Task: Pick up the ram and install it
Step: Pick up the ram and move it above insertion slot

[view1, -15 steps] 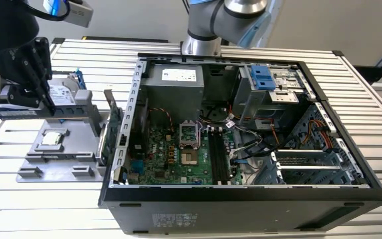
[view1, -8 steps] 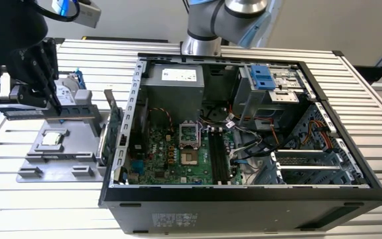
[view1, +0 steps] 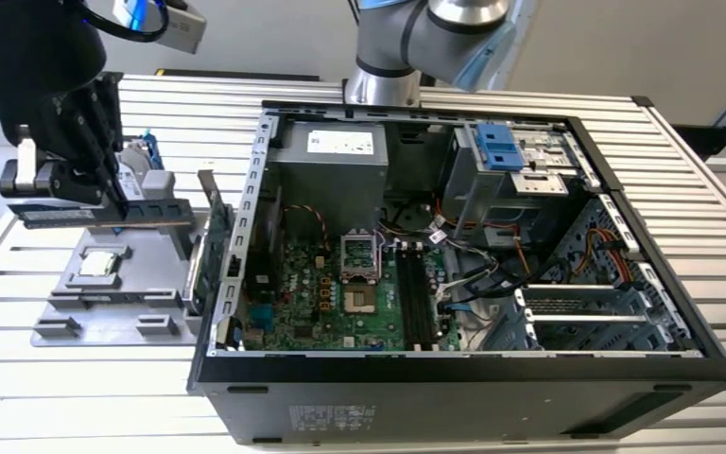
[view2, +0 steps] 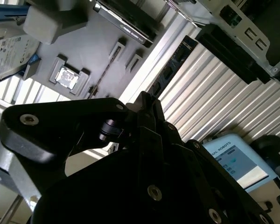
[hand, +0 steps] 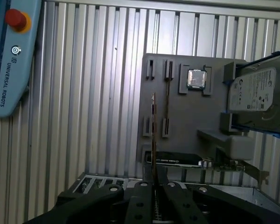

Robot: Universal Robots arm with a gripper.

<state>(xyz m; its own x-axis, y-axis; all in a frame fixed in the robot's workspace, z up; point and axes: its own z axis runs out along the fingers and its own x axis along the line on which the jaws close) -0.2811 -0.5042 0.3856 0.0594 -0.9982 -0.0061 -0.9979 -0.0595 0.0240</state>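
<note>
Exterior view: ram (view1: 148, 212) clamped flat between the closed gripper (view1: 121, 203) fingers; it hangs over the grey fixture tray (view1: 111, 303), well apart from the black motherboard slots (view1: 414, 293); probably light, stiff, thin, fragile; grip long edges mid-length, off chips and contacts.

My gripper (view1: 113, 194) hangs above the gray parts tray (view1: 136, 288), black fingers (hand: 141, 200) pinched on the ram (view1: 73, 218). My arm's silver base joint (view1: 382, 83) stands beyond the tray, toward the exterior view's right.
</note>
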